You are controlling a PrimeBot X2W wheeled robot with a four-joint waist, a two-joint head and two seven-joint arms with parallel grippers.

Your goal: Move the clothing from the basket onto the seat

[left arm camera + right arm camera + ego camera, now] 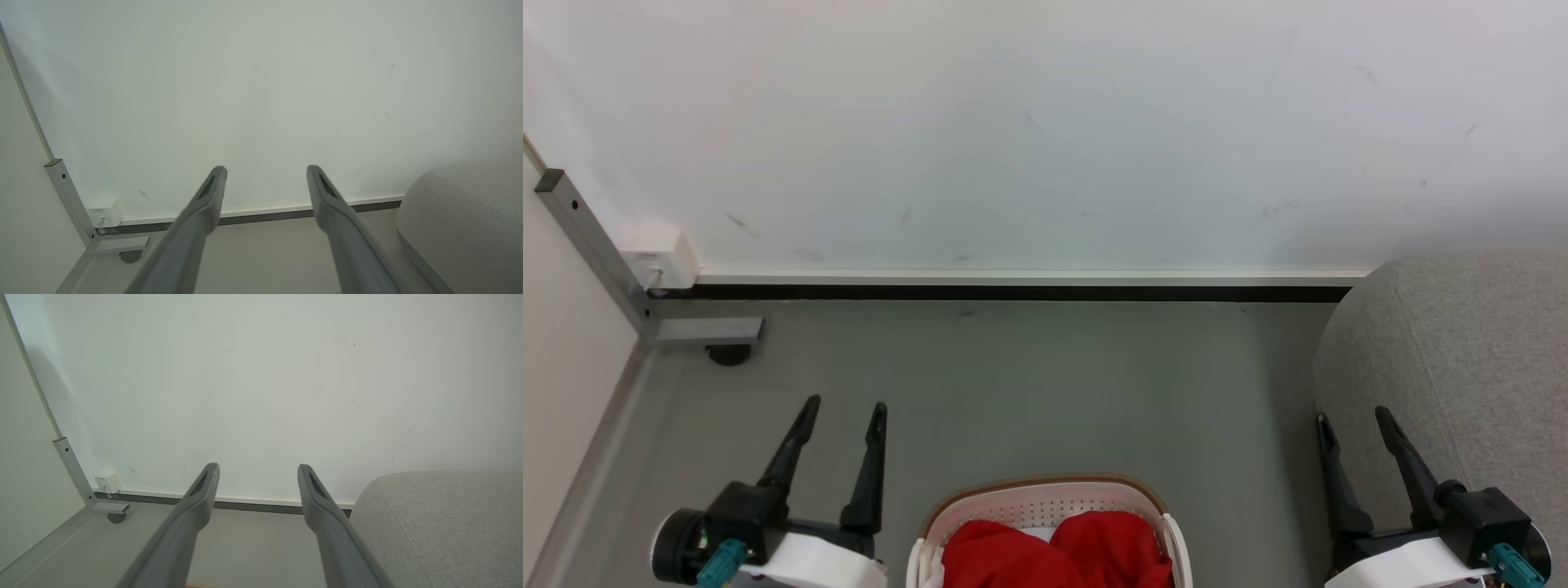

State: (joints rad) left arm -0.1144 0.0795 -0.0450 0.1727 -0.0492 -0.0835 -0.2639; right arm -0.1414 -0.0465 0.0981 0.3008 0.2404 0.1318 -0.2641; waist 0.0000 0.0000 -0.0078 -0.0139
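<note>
2 red garments [1013, 559] in 1 basket [1029, 505] nr sofa [1462, 351].

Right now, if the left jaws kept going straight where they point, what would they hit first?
Probably the white wall, just above the skirting strip. The left jaws, open and empty, point across the grey floor; the seat sits off to the right. Depth is hard to judge.

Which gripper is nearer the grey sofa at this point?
Right. The right gripper is open at the sofa's rounded end; whether it touches is unclear. The left gripper, also open, is over the floor beyond the basket.
</note>
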